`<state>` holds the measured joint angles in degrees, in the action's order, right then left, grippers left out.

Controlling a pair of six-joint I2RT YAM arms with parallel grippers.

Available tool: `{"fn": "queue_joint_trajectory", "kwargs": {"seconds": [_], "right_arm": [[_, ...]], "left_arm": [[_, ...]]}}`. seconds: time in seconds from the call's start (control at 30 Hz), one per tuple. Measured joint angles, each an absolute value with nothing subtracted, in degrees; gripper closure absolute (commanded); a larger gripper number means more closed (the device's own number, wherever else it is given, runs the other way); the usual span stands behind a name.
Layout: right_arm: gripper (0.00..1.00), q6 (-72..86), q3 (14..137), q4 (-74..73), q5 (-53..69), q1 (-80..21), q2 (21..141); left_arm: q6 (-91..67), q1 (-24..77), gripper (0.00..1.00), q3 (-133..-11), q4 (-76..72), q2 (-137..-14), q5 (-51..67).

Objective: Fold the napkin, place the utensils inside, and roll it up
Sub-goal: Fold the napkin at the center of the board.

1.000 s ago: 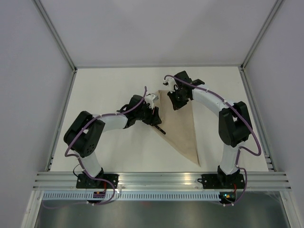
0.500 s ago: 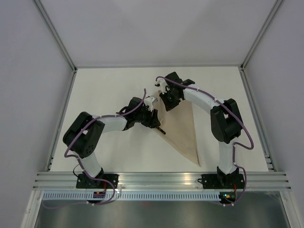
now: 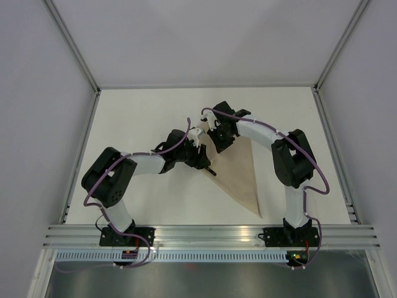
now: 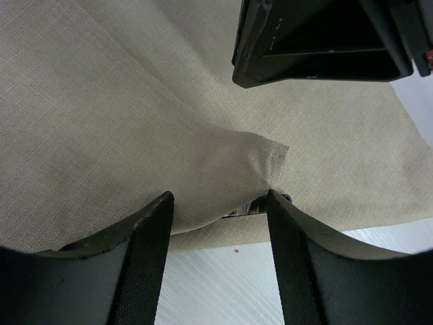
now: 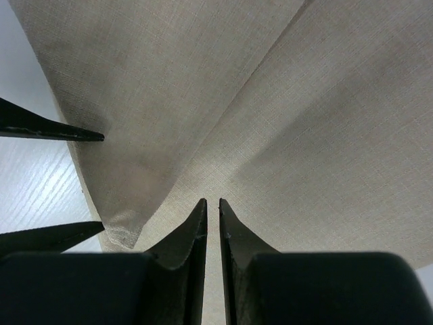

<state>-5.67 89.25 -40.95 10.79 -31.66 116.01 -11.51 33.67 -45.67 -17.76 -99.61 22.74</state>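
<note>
White table [image 3: 142, 115] | tan napkin [image 3: 242, 180] folded | dark utensil [image 3: 211, 170] under its flap

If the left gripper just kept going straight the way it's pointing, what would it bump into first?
Most likely the napkin: its folded corner lies right ahead of the left gripper, between its open jaws. The right gripper sits farther on, though depth is hard to judge.

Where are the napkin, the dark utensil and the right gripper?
napkin [image 3: 242, 177], top view, its flat middle.
dark utensil [image 3: 212, 172], top view, the end sticking out at the napkin's left edge.
right gripper [image 5: 211, 206], right wrist view, between its fingertips.
</note>
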Motion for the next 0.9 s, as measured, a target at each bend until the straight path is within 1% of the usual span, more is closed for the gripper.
{"fn": "queue_joint_trajectory", "kwargs": {"seconds": [0.23,0.5,0.6,0.7,0.9], "right_arm": [[0.82,-5.69,88.79,-41.17,10.68,-31.77,115.92],[0.82,-5.65,90.85,-41.58,10.66,-31.77,115.87],[0.83,-5.56,91.02,-41.63,10.68,-31.77,115.87],[0.86,-5.50,91.09,-41.78,10.79,-31.79,115.87],[0.87,-5.30,91.11,-42.02,10.92,-33.39,115.87]], "left_arm": [[-11.55,34.22,0.30,-45.21,-17.96,-98.91,22.68],[-11.94,34.22,0.29,-44.29,-17.76,-96.36,22.55],[-12.69,34.22,0.30,-44.12,-18.04,-95.02,21.69],[-14.02,34.13,0.31,-44.03,-18.59,-93.84,18.76],[-19.27,33.43,0.39,-43.88,-19.31,-91.64,10.33]]}}
